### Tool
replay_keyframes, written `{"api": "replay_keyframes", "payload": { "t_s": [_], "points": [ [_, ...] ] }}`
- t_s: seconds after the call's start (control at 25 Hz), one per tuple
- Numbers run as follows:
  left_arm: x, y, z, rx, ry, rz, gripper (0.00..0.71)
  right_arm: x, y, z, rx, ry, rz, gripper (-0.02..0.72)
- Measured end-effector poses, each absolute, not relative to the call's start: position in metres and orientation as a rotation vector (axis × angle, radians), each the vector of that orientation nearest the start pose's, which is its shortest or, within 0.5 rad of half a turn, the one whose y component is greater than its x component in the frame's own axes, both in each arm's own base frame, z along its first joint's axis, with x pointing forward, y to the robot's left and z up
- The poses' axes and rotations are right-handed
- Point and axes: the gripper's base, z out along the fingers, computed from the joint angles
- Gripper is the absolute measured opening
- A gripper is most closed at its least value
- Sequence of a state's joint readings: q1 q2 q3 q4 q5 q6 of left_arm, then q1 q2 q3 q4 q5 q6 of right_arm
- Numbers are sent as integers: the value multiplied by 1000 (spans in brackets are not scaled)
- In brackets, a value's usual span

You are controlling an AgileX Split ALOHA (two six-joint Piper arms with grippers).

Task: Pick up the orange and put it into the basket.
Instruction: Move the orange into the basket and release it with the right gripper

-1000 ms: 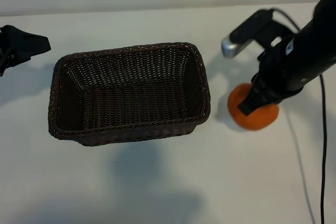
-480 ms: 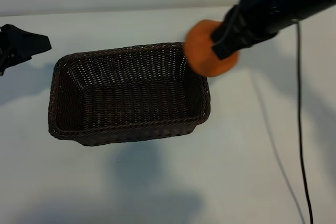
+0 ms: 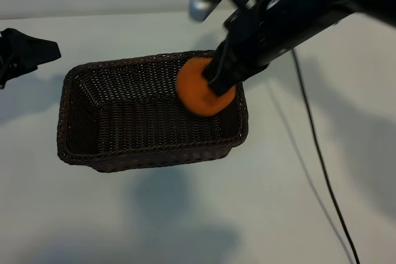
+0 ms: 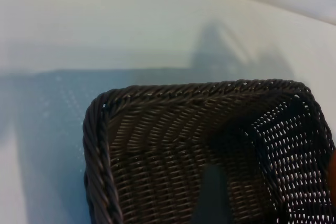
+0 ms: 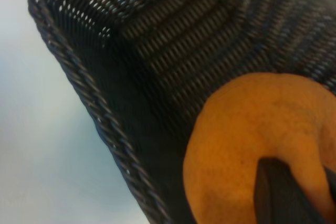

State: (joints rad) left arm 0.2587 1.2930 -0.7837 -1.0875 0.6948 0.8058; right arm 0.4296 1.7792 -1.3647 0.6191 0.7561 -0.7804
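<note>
Now the right gripper [image 3: 218, 82], clamped on the orange [image 3: 201, 91], hangs inside the basket's [image 3: 74, 146] right rim; left gripper [image 3: 28, 54] gapes wide, parked well clear.

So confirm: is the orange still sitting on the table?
No, the orange is gripped by the right gripper above the basket.

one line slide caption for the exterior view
Right tool carries the orange over the wicker basket.
</note>
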Motion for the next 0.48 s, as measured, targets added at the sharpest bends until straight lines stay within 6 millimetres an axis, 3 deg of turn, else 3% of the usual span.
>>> {"api": "replay_keyframes", "payload": {
  "t_s": [0.2,0.48],
  "points": [
    [255,14,269,-186,2271,-655,590,340,217,234,-1104,2295,561,84],
    [255,14,269,-186,2271,-656,590,352,229,222,-1070,2296,587,84]
  ]
}}
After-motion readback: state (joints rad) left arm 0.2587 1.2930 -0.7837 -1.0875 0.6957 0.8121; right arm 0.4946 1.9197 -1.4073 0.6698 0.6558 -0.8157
